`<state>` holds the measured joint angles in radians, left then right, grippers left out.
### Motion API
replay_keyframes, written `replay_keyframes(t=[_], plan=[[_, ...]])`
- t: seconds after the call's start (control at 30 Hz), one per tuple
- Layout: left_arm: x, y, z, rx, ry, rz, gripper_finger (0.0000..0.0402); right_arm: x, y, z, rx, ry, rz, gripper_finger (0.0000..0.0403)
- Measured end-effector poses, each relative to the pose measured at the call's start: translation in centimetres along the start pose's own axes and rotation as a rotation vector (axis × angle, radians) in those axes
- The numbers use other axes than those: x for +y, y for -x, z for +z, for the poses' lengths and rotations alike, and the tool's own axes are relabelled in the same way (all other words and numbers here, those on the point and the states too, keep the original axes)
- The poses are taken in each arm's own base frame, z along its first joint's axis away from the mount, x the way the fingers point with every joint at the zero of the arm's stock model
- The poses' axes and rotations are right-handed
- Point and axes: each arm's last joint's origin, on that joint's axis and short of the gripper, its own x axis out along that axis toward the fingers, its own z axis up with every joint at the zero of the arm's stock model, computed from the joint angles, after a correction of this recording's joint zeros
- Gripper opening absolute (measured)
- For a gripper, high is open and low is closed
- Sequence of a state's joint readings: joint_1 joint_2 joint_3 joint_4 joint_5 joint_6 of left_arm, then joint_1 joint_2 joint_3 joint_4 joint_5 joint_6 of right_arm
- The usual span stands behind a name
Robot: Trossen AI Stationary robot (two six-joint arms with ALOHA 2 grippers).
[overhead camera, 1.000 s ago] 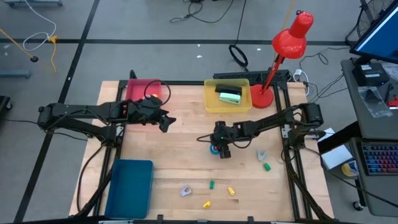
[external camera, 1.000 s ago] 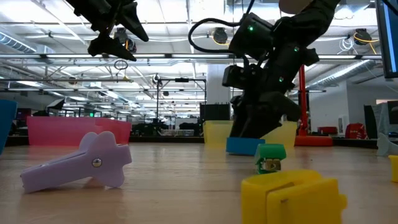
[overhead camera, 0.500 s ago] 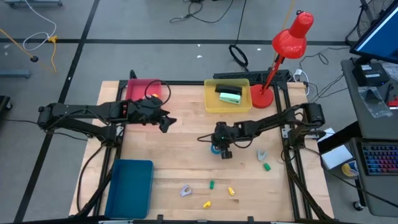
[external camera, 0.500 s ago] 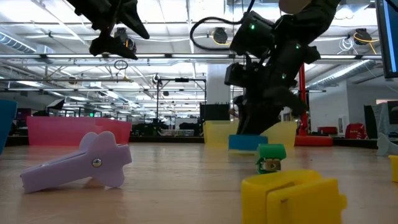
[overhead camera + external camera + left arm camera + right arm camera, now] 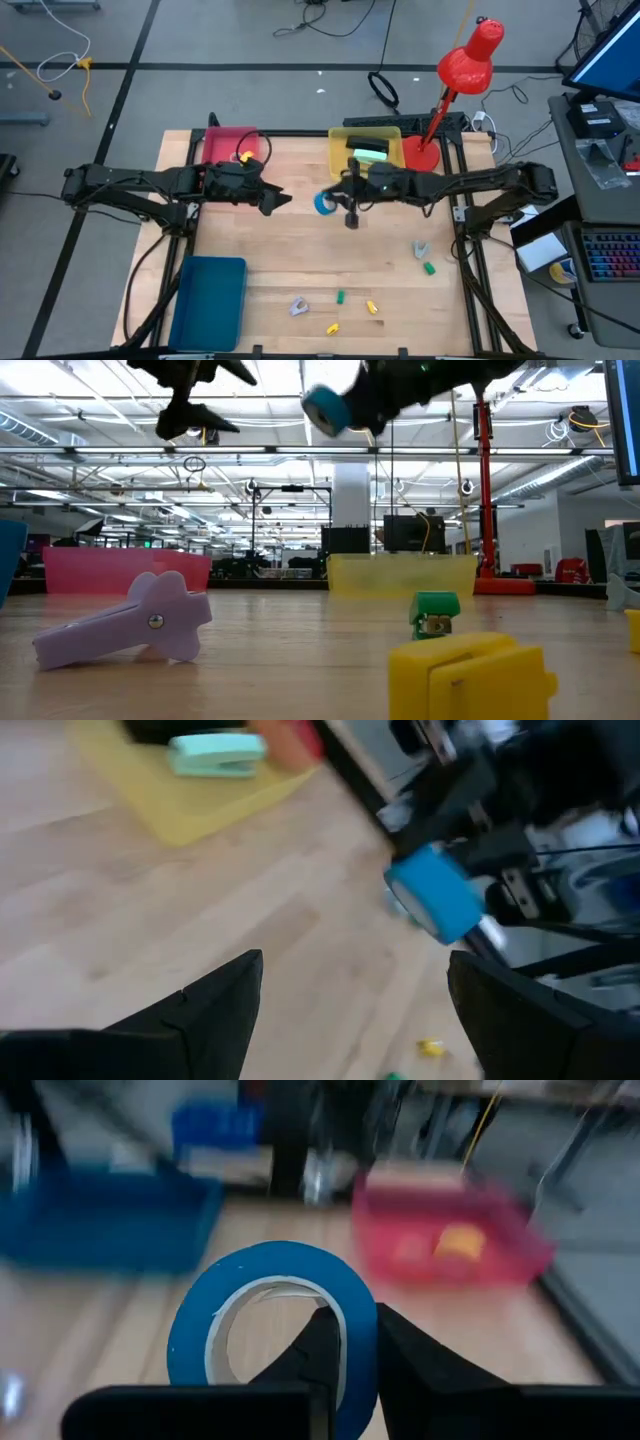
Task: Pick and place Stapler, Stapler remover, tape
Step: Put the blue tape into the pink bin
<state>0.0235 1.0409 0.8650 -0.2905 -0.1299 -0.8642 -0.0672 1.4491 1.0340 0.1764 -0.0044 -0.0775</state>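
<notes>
From above, you see the right hand (image 5: 338, 203) over the middle of the wooden table (image 5: 300, 260), just in front of the yellow tray (image 5: 340, 165). It is closed on the wall of the blue tape roll (image 5: 324, 204), so the ring hangs off the fingertips at one side. I think it is carried high so that it can pass to the left hand. The left hand (image 5: 278, 201) is moving to meet it, to the left of the roll, with its fingers spread and nothing in them. The green stapler (image 5: 369, 153) lies inside the yellow tray. A yellow thing (image 5: 244, 156) rests in the pink tray (image 5: 226, 143); what it is I cannot tell. The flat blue tray (image 5: 210, 300) stands at the front left. The lilac stapler remover (image 5: 298, 306) is on the table near the front edge, among small green and yellow blocks.

From table height, the roll (image 5: 324, 409) is well above the wood, and the left hand (image 5: 213, 398) is high too. The stapler remover (image 5: 125, 622) looks like smooth matte plastic with a round pivot. A green block (image 5: 434, 613) and a yellow block (image 5: 470, 678) stand close to the camera.

In the left wrist view, its own two dark fingers (image 5: 205, 1010) stand wide apart, and the roll (image 5: 437, 900) shows beyond them as a short, smooth cylinder.

In the right wrist view, the two fingers (image 5: 320, 1355) pinch the ring's wall (image 5: 272, 1330), one inside the hole and one outside. The tape has a glossy blue face and a pale inner core.
</notes>
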Motion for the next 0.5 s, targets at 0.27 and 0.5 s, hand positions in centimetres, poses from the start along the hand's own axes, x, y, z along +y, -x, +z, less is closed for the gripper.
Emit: replay_keyframes(t=[0.27,0.5], plan=[[-2.9,-1.0,0.5,-0.130,-0.086,-0.241,0.0312,-0.7,0.6,2.3,-0.222,-0.090,-0.025,0.0032],[-3.3,-2.6,0.1,-0.130,-0.105,-0.267,0.0312,-0.8,0.7,2.8,-0.280,-0.138,-0.022,0.0032]])
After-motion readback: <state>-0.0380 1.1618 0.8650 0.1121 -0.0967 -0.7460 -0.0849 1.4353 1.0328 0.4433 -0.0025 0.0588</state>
